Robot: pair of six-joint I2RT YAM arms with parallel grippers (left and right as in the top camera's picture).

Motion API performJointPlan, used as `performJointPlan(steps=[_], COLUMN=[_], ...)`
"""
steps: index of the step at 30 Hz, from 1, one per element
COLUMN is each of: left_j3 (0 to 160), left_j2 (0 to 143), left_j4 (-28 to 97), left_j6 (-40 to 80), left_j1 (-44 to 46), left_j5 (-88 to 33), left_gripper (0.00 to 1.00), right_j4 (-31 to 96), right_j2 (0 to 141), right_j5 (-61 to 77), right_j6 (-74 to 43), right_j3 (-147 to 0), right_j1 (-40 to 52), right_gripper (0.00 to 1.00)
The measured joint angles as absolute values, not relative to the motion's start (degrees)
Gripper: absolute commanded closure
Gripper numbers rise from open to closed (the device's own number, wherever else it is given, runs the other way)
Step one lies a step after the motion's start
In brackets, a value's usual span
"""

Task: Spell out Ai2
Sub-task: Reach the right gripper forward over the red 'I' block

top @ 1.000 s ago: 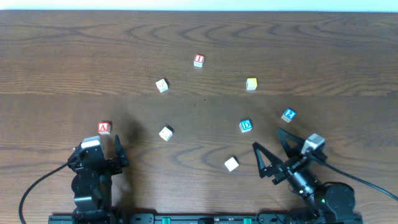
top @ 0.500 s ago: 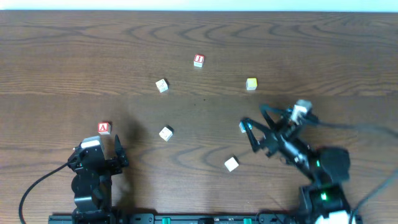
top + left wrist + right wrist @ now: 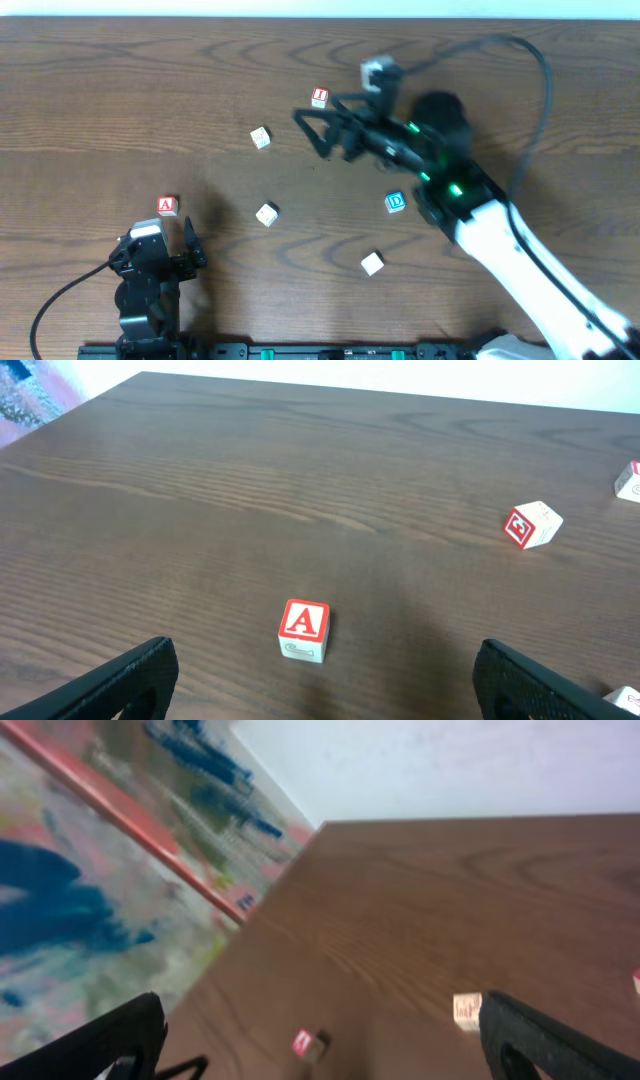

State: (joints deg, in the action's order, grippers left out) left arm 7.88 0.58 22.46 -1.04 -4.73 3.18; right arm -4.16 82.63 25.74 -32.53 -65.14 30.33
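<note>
Overhead: my R arm swung up from beside the 2 cube; R gripper (image 3: pixel 312 132) now just below-right of I cube (image 3: pixel 319 97), jaws wide apart, empty.
L gripper (image 3: pixel 160 245): parked, jaws apart, A cube (image 3: pixel 168 206) just ahead, unmoved.
2 cube: hidden under R arm.
Meaning: prob. going for I cube first; nothing lined up yet.

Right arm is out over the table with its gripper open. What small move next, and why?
Probably shift the right gripper over to line up with the I cube before lowering. The gripper is open and empty, the cube shows above-left of it from overhead and only at the right edge of the wrist view, and the gripper seems well above the table.
</note>
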Motion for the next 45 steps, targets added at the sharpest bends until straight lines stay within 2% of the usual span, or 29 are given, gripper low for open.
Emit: performJointPlan(steps=[9, 16, 19, 25, 32, 35, 45], left_j3=[7.9, 7.9, 7.9, 7.9, 7.9, 7.9, 7.9], left_j2=[0.6, 0.6, 0.6, 0.6, 0.6, 0.6, 0.6], left_j4=[22.5, 22.5, 22.5, 22.5, 22.5, 22.5, 22.5], left_j6=[-1.0, -1.0, -1.0, -1.0, -1.0, -1.0, -1.0], left_j1=[-4.7, -4.7, -4.7, -4.7, -4.7, -4.7, -4.7], left_j5=[3.2, 3.2, 3.2, 3.2, 3.2, 3.2, 3.2], left_gripper=[0.04, 0.05, 0.05, 0.05, 0.05, 0.05, 0.05], right_j4=[15.2, 21.3, 23.8, 30.3, 37.6, 38.8, 40.9], right_j2=[107.1, 124.8, 130.2, 135.6, 136.7, 137.5, 142.6], right_j5=[11.8, 1.4, -2.7, -6.9, -7.6, -7.3, -6.0], right_j6=[-24.6, -23.3, -23.2, -23.5, -26.3, -27.5, -29.6], right_j3=[-100.9, -122.1, -126.9, -128.1, -128.2, -128.4, -128.5], right_j1=[35.9, 35.9, 35.7, 33.1, 28.5, 27.4, 28.3], right_gripper=[0.01, 0.01, 0.01, 0.01, 0.09, 0.13, 0.14])
